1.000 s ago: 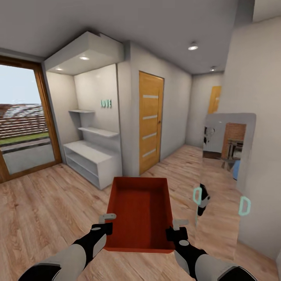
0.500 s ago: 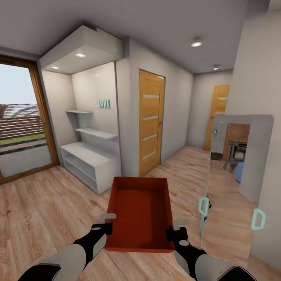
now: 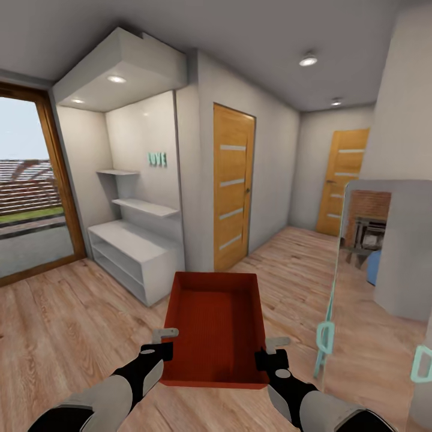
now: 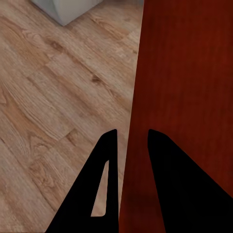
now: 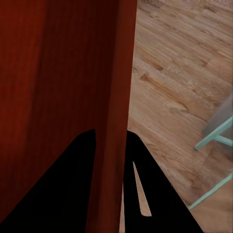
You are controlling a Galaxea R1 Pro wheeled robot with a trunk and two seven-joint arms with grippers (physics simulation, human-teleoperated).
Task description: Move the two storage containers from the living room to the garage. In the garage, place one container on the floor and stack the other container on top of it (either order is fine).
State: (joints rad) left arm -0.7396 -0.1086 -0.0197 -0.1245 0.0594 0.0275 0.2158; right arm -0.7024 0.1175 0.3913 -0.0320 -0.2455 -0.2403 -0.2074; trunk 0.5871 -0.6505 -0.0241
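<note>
One orange-red storage container [image 3: 216,327], open-topped and empty, hangs level in front of me above the light wood-plank floor [image 3: 66,324]. My left gripper [image 3: 163,343] is shut on its left wall near the near corner, and my right gripper [image 3: 269,353] is shut on its right wall. The left wrist view has dark fingers [image 4: 109,160] astride the red wall [image 4: 138,145]. Likewise the right wrist view shows fingers [image 5: 87,160] pinching the container's wall [image 5: 116,121].
A white alcove with shelves and a low cabinet [image 3: 135,252] stands ahead left. A wooden door [image 3: 233,186] is straight ahead, another door [image 3: 345,180] down the corridor. A glass door [image 3: 30,198] is at left. A mirrored panel with teal handles [image 3: 375,288] stands close on the right.
The whole view has shifted: the camera turned and advanced, so the alcove slid left and the far corridor door came further into view. Both grippers hold the container the same way.
</note>
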